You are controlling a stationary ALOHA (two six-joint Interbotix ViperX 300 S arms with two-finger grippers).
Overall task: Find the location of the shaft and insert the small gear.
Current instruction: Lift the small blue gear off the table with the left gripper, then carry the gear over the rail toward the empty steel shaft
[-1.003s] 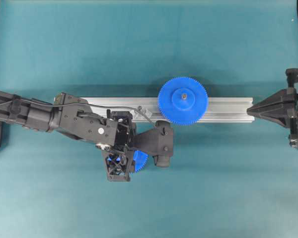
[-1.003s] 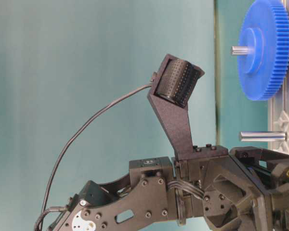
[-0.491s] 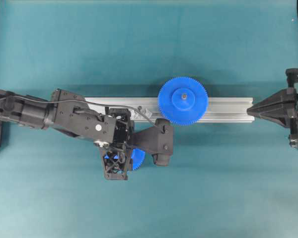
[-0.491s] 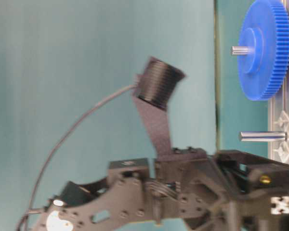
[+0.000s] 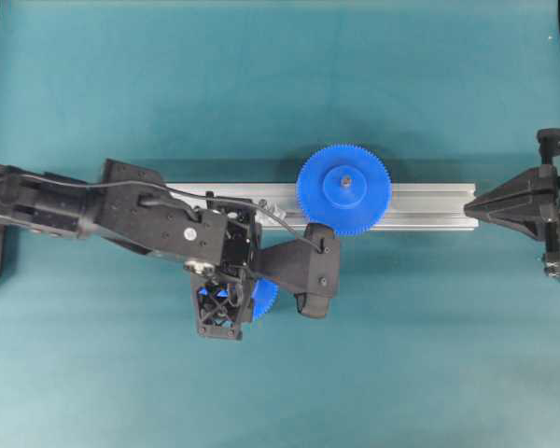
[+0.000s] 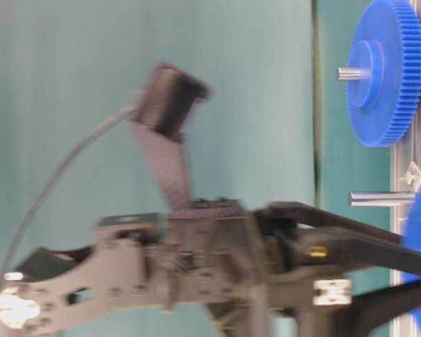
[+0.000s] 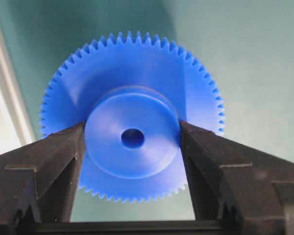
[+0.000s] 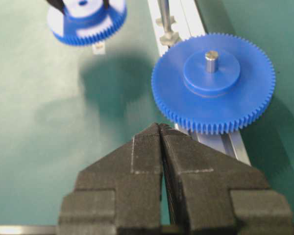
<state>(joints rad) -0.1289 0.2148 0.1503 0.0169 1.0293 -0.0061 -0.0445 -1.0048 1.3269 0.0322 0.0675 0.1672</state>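
Tilted further downward than a second earlier, the left gripper [image 7: 132, 147] was pinching the small blue plastic toothed gear [image 7: 132, 139] by its hub beside the aluminium rail [image 5: 420, 206]; its bore should be centred over the free steel shaft [image 6: 382, 199] before lowering.

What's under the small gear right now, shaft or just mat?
The small gear hangs in the left gripper, clamped by its hub, above bare green mat, where its shadow falls. The free shaft stands beside it on the rail, not underneath.
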